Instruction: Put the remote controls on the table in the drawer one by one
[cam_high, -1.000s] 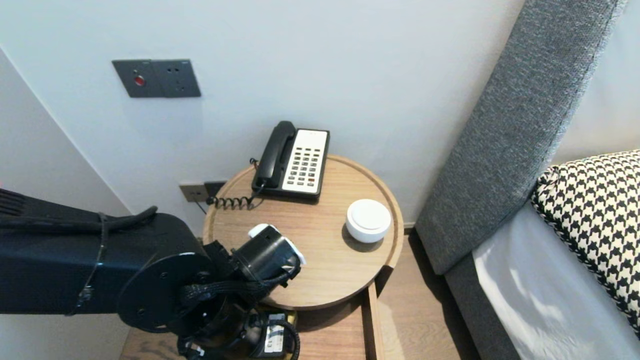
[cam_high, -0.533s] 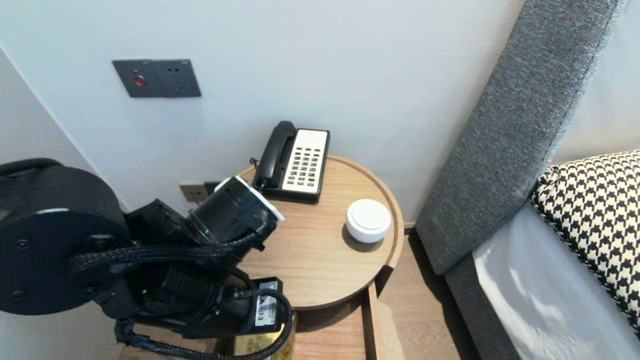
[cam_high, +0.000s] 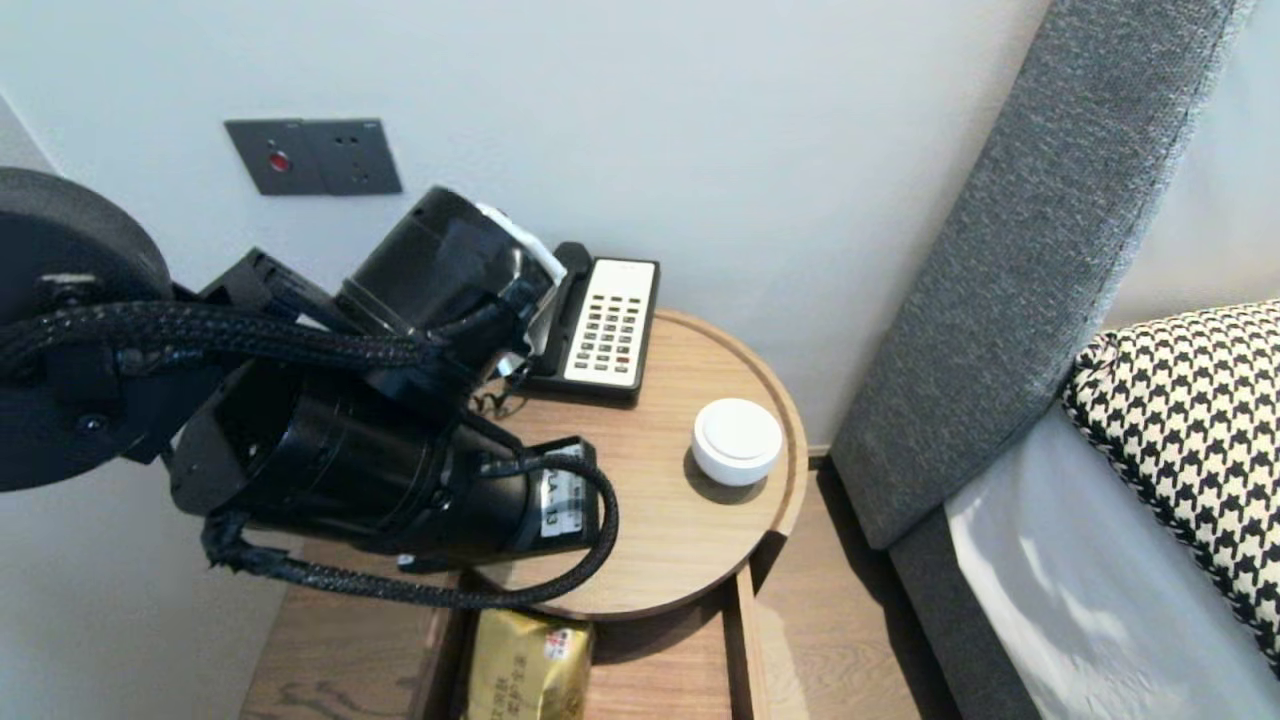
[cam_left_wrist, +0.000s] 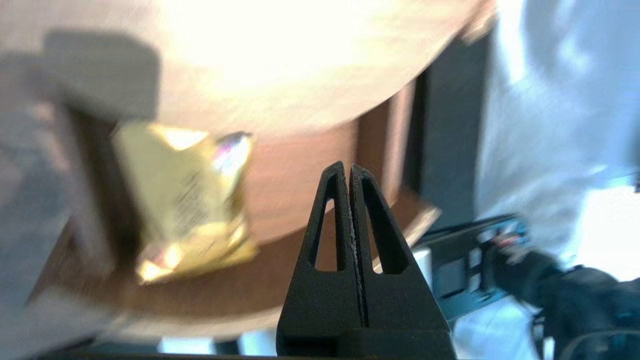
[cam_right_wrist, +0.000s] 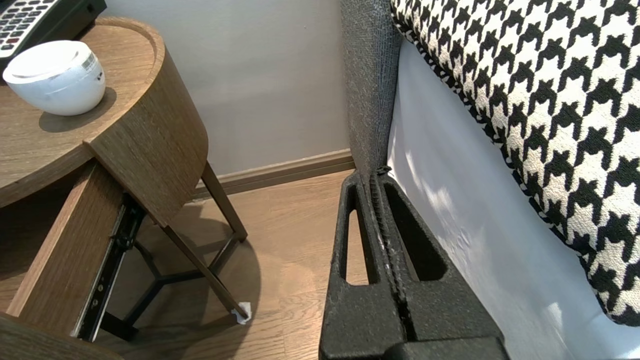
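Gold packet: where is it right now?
In the head view the gold packet lies in the open drawer, just below the round table at its front edge, on the robot's left side.

bright even light, soft shadows, glare on the table (cam_left_wrist: 300, 75).

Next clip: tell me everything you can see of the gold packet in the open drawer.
The gold packet is a crinkled, shiny foil pouch with a small red-and-white patch near one corner; its print is unreadable. It lies flat on the floor of the open wooden drawer, just under the front edge of the round tabletop. Nothing touches it: the left gripper, shut, hangs clear of it.
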